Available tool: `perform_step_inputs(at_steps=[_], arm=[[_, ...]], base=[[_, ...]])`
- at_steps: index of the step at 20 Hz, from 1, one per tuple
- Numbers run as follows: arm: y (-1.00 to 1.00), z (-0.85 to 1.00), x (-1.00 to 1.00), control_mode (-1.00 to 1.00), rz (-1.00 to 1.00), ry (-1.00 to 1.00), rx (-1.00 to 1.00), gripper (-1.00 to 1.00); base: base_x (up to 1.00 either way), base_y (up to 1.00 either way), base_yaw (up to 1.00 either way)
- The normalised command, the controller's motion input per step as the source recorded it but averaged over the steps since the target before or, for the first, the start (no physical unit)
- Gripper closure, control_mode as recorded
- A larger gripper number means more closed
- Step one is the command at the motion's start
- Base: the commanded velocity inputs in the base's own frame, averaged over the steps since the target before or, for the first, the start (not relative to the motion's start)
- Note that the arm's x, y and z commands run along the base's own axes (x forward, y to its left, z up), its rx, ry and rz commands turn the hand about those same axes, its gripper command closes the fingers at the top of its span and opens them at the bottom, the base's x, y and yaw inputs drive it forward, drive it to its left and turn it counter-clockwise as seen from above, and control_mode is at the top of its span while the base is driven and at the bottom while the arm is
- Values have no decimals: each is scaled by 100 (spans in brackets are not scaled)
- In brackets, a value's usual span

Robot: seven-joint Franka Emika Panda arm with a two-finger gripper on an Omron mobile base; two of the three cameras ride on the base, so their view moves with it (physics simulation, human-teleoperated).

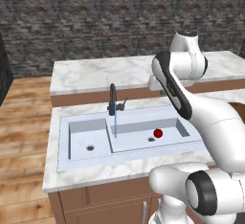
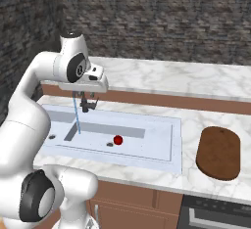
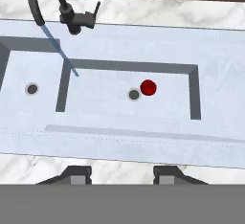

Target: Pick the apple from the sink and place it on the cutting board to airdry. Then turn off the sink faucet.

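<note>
The apple (image 1: 158, 133) (image 2: 118, 140) (image 3: 149, 87) lies on the floor of the wider bowl of the sink (image 1: 64, 161) (image 2: 176, 145) (image 3: 143, 146), right beside that bowl's dark drain (image 3: 134, 94). Behind the basins stands the black faucet (image 1: 113, 101) (image 2: 88, 105) (image 3: 76, 19), and a thin water stream (image 1: 115, 122) (image 3: 60, 53) falls from it into the wider bowl. My gripper (image 3: 122, 175) hangs open high above the sink, with nothing between its fingers. The cutting board (image 2: 219, 152) lies bare on the counter right of the sink.
A second marble counter (image 1: 95, 72) (image 2: 196, 76) runs behind the sink, with a dark stone wall beyond it. The small bowl has its own drain (image 3: 32, 89). An oven front (image 2: 215, 216) sits below the cutting board. Wood floor lies to the left.
</note>
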Motion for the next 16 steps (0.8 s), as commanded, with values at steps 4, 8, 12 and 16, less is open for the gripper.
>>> perform_step_inputs(at_steps=[4, 8, 12, 16], arm=[[1, -8, 0, -100, 0, -1, 0, -100], [0, -21, 0, -100, 0, -2, 0, -100], [0, -21, 0, -100, 0, -3, 0, -100], [0, -23, 0, -100, 0, -1, 0, -100]], base=[[0, 0, 0], [0, 0, 0], [0, 0, 0], [0, 0, 0]])
